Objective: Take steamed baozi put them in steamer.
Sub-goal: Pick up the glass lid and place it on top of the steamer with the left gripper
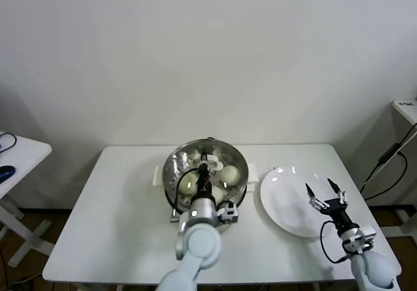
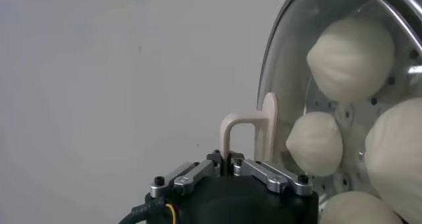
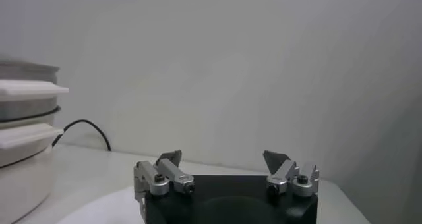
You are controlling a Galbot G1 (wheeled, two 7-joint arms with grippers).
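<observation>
The steamer (image 1: 171, 167), with the buns (image 1: 229, 174) seen inside it, lies directly under the left gripper (image 1: 203, 172), clamped on the glass lid's handle (image 2: 249, 132), while the right gripper (image 1: 327, 193), spread wide, is held over the emptied plate (image 1: 280, 203).

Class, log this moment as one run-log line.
left gripper: shut on glass lid's white handle | round steel steamer: buns inside | right gripper: open over white plate

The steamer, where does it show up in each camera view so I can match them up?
Head view: steamer at table centre, left gripper over it.
Left wrist view: its tray with baozi fills the side beyond that gripper.
Right wrist view: its outer wall at the frame edge.
Shared landmark: the steamer's steel rim.
</observation>
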